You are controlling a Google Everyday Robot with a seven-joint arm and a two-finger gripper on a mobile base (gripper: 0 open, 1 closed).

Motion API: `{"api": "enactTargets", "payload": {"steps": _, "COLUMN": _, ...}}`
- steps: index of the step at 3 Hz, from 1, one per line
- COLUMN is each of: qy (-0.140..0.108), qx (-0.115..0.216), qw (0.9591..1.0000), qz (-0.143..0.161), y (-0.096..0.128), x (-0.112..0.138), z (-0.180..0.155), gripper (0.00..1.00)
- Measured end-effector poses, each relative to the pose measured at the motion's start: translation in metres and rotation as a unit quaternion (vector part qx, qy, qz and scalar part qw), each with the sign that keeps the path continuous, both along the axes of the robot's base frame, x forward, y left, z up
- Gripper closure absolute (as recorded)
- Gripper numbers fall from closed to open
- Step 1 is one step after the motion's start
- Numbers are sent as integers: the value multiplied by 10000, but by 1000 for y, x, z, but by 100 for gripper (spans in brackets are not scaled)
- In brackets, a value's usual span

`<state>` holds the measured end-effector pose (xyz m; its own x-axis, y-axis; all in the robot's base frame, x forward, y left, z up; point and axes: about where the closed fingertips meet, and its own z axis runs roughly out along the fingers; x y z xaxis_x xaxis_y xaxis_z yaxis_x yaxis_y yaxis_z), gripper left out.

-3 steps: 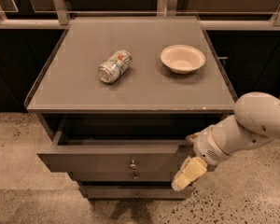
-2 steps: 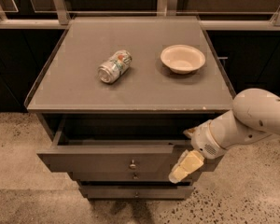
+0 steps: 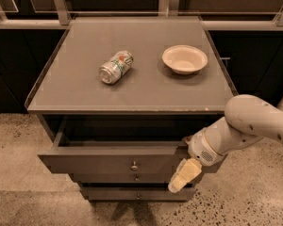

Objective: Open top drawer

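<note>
The top drawer (image 3: 99,160) is pulled out from under the grey cabinet top, and its dark inside shows behind the flat front panel. A small round metal knob (image 3: 134,165) sits at the centre of the panel. My gripper (image 3: 184,175) hangs in front of the right end of the drawer front, right of the knob and not on it. Its cream tip points down and left. The white arm (image 3: 254,121) reaches in from the right.
A can (image 3: 115,67) lies on its side on the cabinet top (image 3: 75,95), and a cream bowl (image 3: 184,59) stands to its right. Two narrower drawers (image 3: 132,192) with small knobs sit below. Dark cabinets stand on both sides, above a speckled floor.
My gripper and forearm have shifted slightly to the left along the drawer front. The drawer stays pulled out about as far as before.
</note>
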<state>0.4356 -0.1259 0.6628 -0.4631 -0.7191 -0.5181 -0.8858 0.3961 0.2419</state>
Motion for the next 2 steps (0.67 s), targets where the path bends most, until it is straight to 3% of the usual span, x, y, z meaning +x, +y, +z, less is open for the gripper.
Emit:
{"api": "enactTargets", "payload": {"steps": 1, "qy": 161, "qx": -4, "qw": 9998, "qz": 123, "y": 5, "x": -4, "z": -11, "gripper": 0}}
{"api": "enactTargets", "payload": {"steps": 2, "qy": 163, "qx": -4, "qw": 9998, "qz": 124, "y": 5, "x": -4, "z": -9, "gripper": 0}}
